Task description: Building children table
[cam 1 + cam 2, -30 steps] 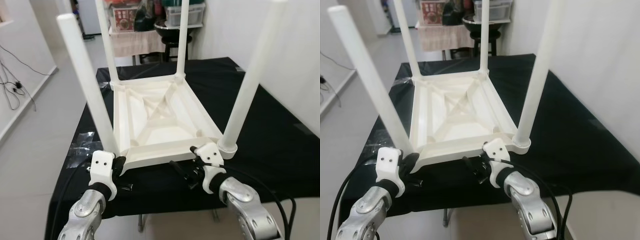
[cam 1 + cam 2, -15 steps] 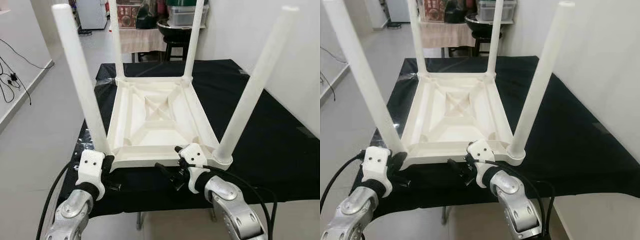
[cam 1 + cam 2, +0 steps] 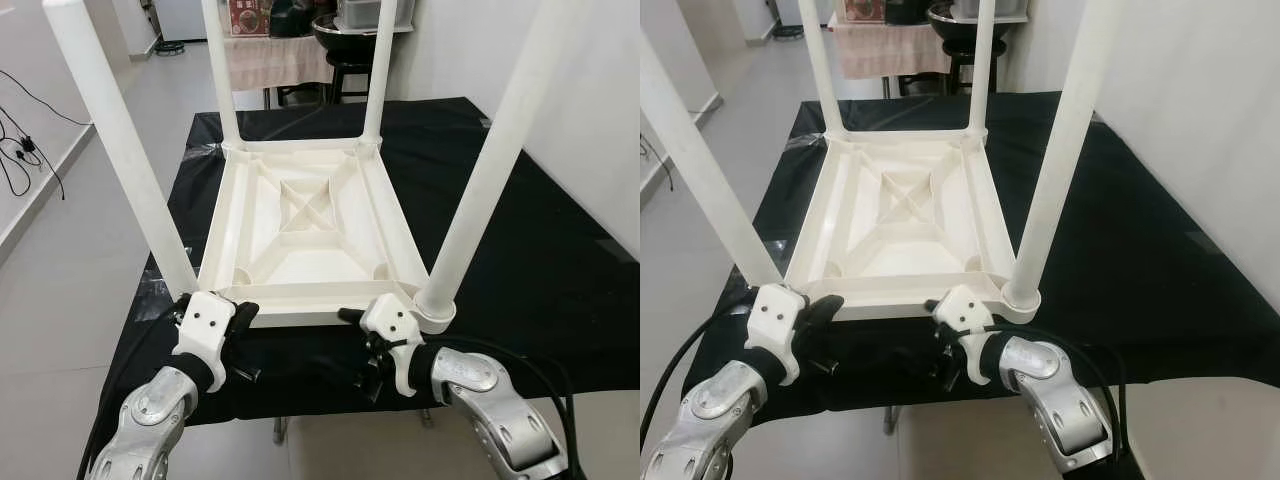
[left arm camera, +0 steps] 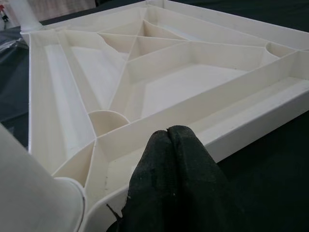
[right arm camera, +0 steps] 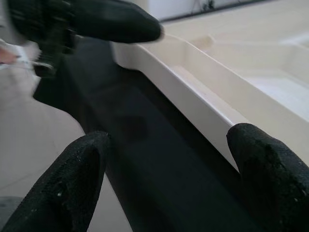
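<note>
A desk point(image 3: 560, 250) under a black cloth is filling the middle of the frame, with pale floor point(image 3: 70, 250) running down the left and a white wall point(image 3: 590, 90) on the right. A white children's table point(image 3: 300, 235) is lying upside down on the desk in the centre of the frame, its ribbed underside facing up and its four legs point(image 3: 480, 180) standing upward, two near the top edge and two at lower left and lower right. At the top of the frame, a stool point(image 3: 345, 60) and a cloth-covered stand point(image 3: 275, 60) are sitting beyond the desk. In the lower left, the left pincer point(image 4: 171, 145) is resting at the table's near rim beside the left front leg, its fingers pressed together. In the lower centre-right, the right pincer point(image 5: 166, 159) is hovering just before the near rim by the right front leg, its fingers point(image 5: 270, 169) spread apart around nothing.
</note>
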You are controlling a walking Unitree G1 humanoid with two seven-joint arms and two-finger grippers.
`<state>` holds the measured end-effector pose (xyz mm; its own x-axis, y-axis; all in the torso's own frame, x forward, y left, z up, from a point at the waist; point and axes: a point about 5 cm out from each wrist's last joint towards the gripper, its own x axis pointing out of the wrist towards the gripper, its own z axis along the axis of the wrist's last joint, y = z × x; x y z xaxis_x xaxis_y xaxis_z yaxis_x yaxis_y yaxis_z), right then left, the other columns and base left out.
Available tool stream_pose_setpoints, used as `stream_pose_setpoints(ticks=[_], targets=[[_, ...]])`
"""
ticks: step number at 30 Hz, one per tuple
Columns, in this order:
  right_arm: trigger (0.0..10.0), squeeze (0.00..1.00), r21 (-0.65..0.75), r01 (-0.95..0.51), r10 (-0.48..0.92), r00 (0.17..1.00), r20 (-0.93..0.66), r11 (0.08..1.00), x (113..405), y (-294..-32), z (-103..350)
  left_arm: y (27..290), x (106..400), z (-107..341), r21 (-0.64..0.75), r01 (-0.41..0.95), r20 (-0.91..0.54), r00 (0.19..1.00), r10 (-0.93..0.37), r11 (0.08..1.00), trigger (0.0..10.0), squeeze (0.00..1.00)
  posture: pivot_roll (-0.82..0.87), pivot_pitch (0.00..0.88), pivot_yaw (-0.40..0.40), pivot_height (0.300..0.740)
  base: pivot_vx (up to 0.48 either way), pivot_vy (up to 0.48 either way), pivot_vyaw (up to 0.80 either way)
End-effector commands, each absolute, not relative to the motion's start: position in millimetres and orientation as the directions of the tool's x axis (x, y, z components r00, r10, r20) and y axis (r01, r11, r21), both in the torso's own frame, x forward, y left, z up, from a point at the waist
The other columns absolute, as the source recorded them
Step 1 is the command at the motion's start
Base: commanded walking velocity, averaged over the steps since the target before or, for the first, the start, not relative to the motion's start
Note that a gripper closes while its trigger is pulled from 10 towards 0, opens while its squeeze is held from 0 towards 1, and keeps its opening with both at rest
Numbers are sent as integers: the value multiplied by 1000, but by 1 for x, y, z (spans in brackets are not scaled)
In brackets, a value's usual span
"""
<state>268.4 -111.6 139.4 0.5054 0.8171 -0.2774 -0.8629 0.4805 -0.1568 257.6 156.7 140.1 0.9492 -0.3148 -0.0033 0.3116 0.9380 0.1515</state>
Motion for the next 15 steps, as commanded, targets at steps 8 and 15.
stream_pose_setpoints(ticks=[8, 15], targets=[[10000, 0, -158, -837, 679, 522, -516, 523, 307, -105, 119, 154, 251, 140, 165, 290, 9, 955, -295, 943, 10000, 0, -12, 91, -3, 740, 0, 0, 0], [10000, 0, -113, -772, 613, 576, -540, 626, 331, -115, 126, 158, 245, 136, 169, 297, -11, 954, -299, 940, 10000, 0, -3, 102, -9, 740, 0, 0, 0]])
